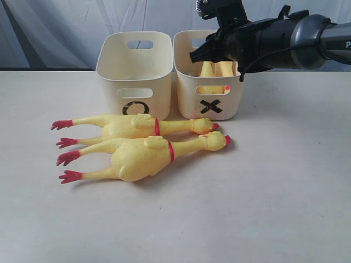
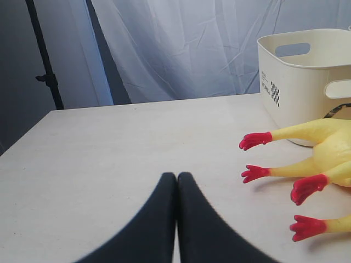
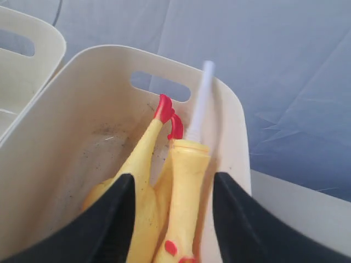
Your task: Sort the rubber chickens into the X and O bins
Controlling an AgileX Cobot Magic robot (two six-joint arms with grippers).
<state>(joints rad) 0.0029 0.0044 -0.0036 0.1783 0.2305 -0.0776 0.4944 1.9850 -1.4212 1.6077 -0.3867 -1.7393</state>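
Two fat rubber chickens (image 1: 129, 127) (image 1: 140, 158) lie side by side on the table before the bins, heads to the right. Behind them stand the O bin (image 1: 112, 90) on the left and the X bin (image 1: 189, 98) on the right. One slimmer chicken leans inside the X bin (image 3: 82, 109), feet up, beside a yellow thing with a white stick. My right gripper (image 1: 196, 55) hovers over that bin. In its wrist view the right gripper (image 3: 171, 178) is open, its fingers on either side of the yellow thing without touching it. My left gripper (image 2: 176, 176) is shut and empty, well above bare table, apart from the red feet (image 2: 255, 141).
The O bin (image 2: 299, 93) shows at the side of the left wrist view, with the fat chickens' legs (image 2: 323, 134) in front of it. A pale curtain hangs behind the table. The left arm is out of the exterior view.
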